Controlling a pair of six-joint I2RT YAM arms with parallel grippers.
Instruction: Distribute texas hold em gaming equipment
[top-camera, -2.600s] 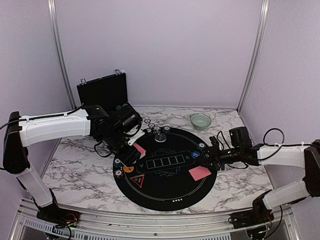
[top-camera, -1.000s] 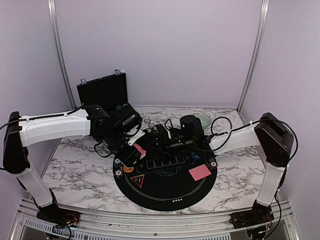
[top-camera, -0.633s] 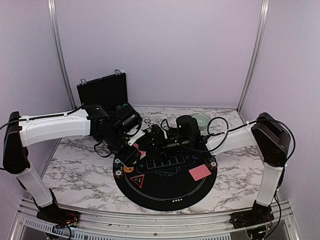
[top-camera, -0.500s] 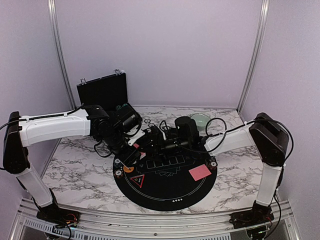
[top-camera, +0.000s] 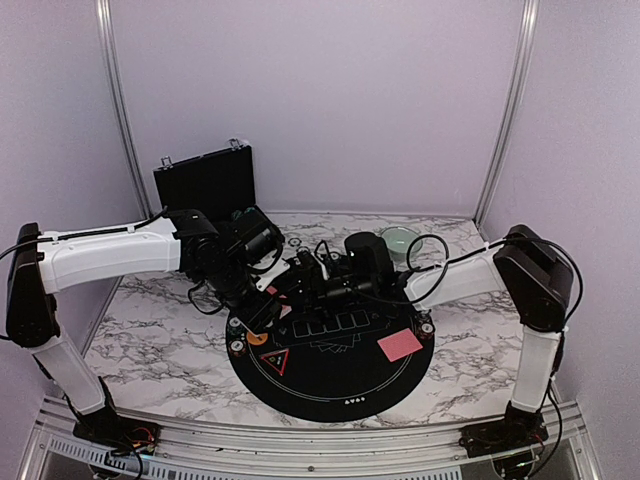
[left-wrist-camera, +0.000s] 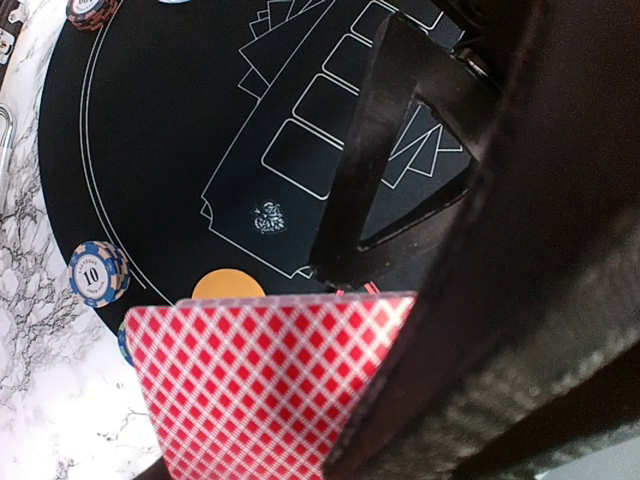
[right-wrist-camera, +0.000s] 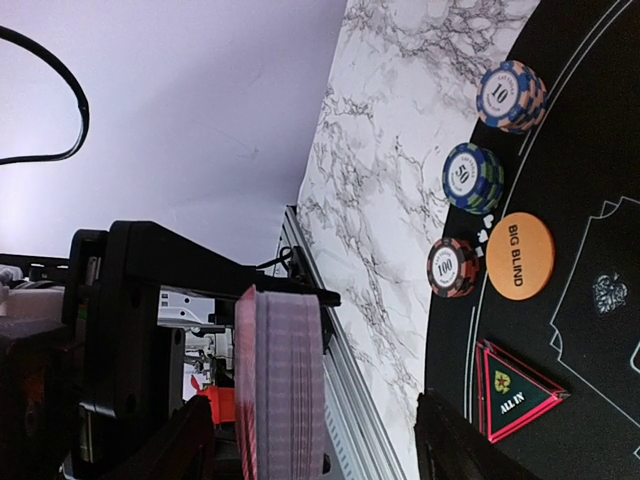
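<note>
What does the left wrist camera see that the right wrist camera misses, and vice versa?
Only the left wrist view shows the red checked back of the deck of cards and the row of card boxes on the mat. Only the right wrist view shows the red triangle marker and the chip stack marked 100. Both show the deck in the left pincer, the orange disc and the chip stack marked 10.

The marble table (top-camera: 150, 310) carries a round black mat (top-camera: 330, 382), a black case (top-camera: 205, 182) and a pale green bowl (top-camera: 399, 238).
</note>
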